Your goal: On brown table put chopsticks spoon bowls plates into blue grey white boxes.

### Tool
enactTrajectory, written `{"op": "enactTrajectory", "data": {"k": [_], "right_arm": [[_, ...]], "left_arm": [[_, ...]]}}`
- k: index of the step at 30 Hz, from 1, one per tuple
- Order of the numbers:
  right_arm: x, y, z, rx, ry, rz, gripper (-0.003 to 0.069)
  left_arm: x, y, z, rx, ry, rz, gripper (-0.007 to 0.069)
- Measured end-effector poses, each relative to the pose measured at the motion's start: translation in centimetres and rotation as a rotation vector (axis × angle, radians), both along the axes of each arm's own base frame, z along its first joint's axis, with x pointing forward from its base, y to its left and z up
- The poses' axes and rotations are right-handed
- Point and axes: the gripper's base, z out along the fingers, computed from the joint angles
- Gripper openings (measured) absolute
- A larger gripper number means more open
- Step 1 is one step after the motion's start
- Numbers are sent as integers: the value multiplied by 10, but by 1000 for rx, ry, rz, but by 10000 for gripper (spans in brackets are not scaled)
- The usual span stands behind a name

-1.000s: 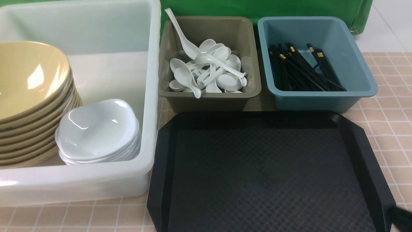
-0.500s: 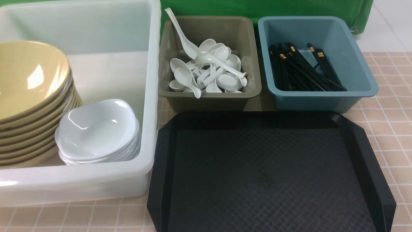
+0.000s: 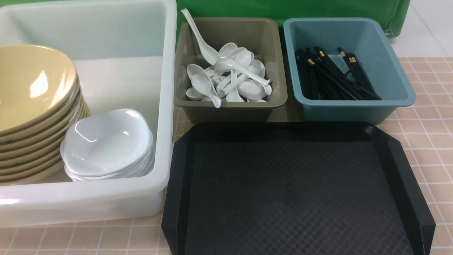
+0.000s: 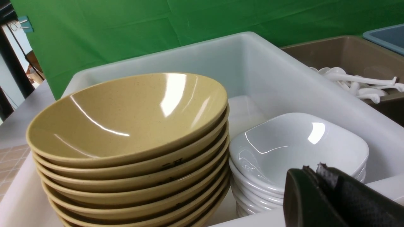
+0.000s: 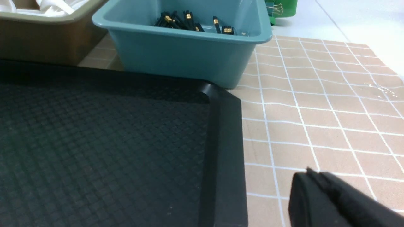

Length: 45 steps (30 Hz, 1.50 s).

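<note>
Tableware sorted into three tubs on the brown table (image 3: 430, 106).

Stacked mustard-yellow bowls (image 3: 33, 92) and small white plates (image 3: 106, 141) inside the translucent white tub (image 3: 166, 106); white spoons (image 3: 230, 76) heaped in the olive-grey tub (image 3: 230, 106); black chopsticks (image 3: 332, 76) in the teal-blue tub (image 3: 354, 109). Black tray (image 3: 290, 191) in front. Left gripper (image 4: 315, 189) and right gripper (image 5: 311, 192) pressed together, holding nothing.
</note>
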Motion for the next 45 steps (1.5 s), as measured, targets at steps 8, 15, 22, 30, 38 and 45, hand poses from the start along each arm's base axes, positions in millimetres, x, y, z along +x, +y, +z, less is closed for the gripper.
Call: {"op": "enactTrajectory", "data": {"k": [8,15,22,30,38,45], "right_arm": [[0,0,0,0,1,0,52],[0,0,0,-1,1,0,57],[0,0,0,-1,1,0,62],[0,0,0,-5,2,0,72],[0,0,0,-5,2,0,79],[0,0,0,-5,2,0,83]], "left_arm": [[0,0,0,0,0,0,7],[6,1,-13,-3,10,7,7],[20,6,-63,-11,115,79,7],[24,8,-91,-283,166,137,7],[25,7,-91,-311,160,131,7],[25,7,-91,-314,159,130,7]]}}
